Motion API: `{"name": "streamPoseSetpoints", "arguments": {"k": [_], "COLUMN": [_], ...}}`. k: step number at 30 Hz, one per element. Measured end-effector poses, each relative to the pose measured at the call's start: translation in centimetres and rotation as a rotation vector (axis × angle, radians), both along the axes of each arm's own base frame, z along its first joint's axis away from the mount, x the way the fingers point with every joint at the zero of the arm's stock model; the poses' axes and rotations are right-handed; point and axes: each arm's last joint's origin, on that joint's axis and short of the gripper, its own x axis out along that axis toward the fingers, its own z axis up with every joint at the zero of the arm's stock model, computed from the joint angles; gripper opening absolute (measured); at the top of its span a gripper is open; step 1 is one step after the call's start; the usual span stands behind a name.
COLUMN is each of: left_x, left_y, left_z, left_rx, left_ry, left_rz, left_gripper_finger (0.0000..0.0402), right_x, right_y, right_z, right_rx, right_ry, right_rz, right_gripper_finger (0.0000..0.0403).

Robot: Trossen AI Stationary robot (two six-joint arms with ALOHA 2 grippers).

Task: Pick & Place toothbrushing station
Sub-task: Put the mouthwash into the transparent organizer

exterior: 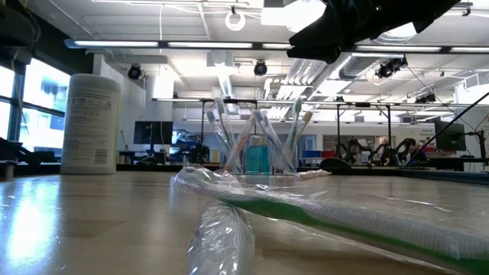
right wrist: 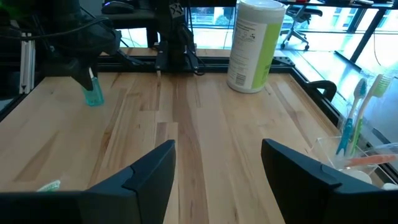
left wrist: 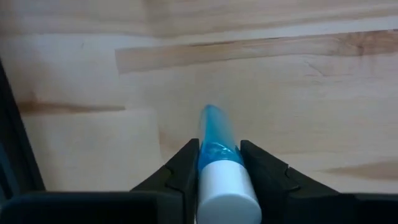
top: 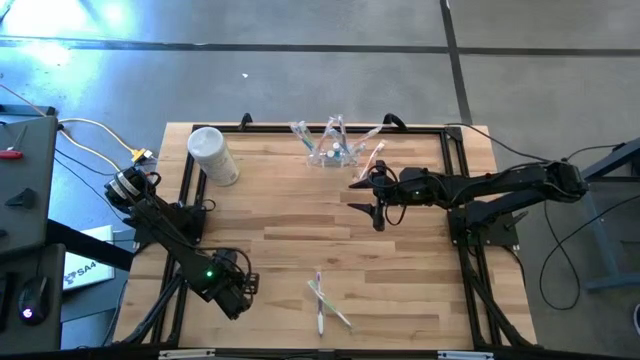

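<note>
We see the clear toothbrush holder (top: 333,150) standing at the far middle edge of the wooden tabletop (top: 300,215), with several thin toothbrushes (top: 340,128) leaning out of it and a blue bottle (exterior: 257,159) visible among them in the low view. The right hand (top: 366,196) hovers just in front of the holder, its fingers (right wrist: 148,173) partly open and holding nothing. The left hand (top: 236,287) sits near the front left corner of the tabletop, clamped on a small blue tube with a white cap (left wrist: 221,167); in the right wrist view the tube stands on the wood. A white canister (top: 212,155) stands at the far left. Wrapped toothbrushes (top: 323,298) lie near the front edge, well apart from the holder.
</note>
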Motion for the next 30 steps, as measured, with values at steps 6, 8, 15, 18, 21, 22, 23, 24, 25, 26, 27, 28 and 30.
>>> {"name": "streamPoseSetpoints", "arguments": {"k": [6,8,15,18,21,22,23,24,25,26,27,28,30], "left_x": [0.1,0.1,1.7,3.4,5.3,6.0,6.6,7.2,7.8,8.3,8.8,9.3,10.5], "left_y": [0.0,0.0,0.1,0.5,1.4,1.8,2.3,2.8,3.3,3.8,4.3,4.8,5.6], "left_z": [0.0,0.0,1.7,3.7,6.0,6.8,7.6,8.4,9.2,10.0,10.5,10.9,11.5], "left_rx": [0.021,0.025,0.081,0.127,0.228,0.273,0.323,0.373,0.424,0.472,0.516,0.554,0.616], "left_ry": [-0.016,-0.023,-0.117,-0.204,-0.29,-0.317,-0.339,-0.356,-0.369,-0.381,-0.384,-0.38,-0.38], "left_rz": [-0.091,-0.145,-0.406,-0.556,-0.71,-0.758,-0.806,-0.855,-0.901,-0.945,-0.99,-1.035,-1.137], "left_gripper_finger": [0.009,0.009,0.009,0.009,0.009,0.009,0.009,0.009,0.009,0.009,0.009,0.009,0.009], "right_x": [0.0,-0.1,-0.1,0.1,0.7,1.0,1.3,1.6,2.1,2.5,2.9,3.2,3.9], "right_y": [0.0,0.0,0.5,1.0,1.7,2.0,2.3,2.6,2.8,3.1,3.3,3.4,3.6], "right_z": [-0.1,-0.1,-0.4,-0.7,-1.4,-1.7,-2.0,-2.3,-2.7,-3.1,-3.5,-3.8,-4.5], "right_rx": [0.003,0.003,0.055,0.105,0.139,0.14,0.136,0.128,0.116,0.107,0.104,0.101,0.094], "right_ry": [0.008,0.016,0.037,0.047,0.065,0.06,0.058,0.057,0.051,0.042,0.036,0.028,0.004], "right_rz": [-0.001,-0.001,0.157,0.307,0.422,0.447,0.467,0.48,0.489,0.495,0.503,0.508,0.511], "right_gripper_finger": [0.0231,0.0231,0.0231,0.0231,0.0231,0.0231,0.0231,0.0231,0.0231,0.0231,0.0231,0.0231,0.0231]}}
